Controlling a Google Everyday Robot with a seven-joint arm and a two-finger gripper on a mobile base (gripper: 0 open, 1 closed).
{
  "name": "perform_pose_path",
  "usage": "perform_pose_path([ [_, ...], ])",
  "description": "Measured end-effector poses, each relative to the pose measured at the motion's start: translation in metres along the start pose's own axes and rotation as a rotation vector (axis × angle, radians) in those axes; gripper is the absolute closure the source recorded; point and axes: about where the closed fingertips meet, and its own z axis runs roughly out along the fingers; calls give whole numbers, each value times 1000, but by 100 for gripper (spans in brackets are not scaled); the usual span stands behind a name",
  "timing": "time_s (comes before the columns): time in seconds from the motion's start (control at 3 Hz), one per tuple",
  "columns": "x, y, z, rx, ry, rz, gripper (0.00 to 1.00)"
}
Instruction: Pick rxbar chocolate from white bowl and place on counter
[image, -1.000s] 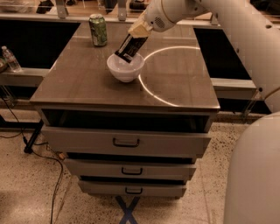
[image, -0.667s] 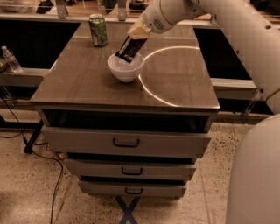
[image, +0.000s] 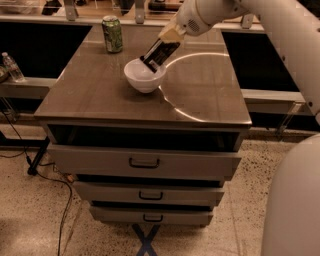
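Observation:
The white bowl stands on the counter, a little in front of its middle. My gripper comes down from the upper right on the white arm and dips into the bowl at its far right rim. A dark flat shape slants up out of the bowl right at the gripper. It may be the rxbar chocolate, but I cannot separate it from the gripper's own dark parts. The inside of the bowl is otherwise hidden by its near wall.
A green drink can stands at the counter's back left, apart from the bowl. A bright arc of reflected light crosses the counter's right half. The top drawer is pulled slightly out. A water bottle stands on a low shelf at left.

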Motion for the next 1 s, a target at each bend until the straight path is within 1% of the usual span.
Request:
perform_pose_path([
  [0.33, 20, -51, -30, 87, 6, 50, 100],
  [0.67, 28, -87, -45, 157, -8, 88, 100],
  [1.0, 35, -97, -43, 159, -20, 123, 100],
])
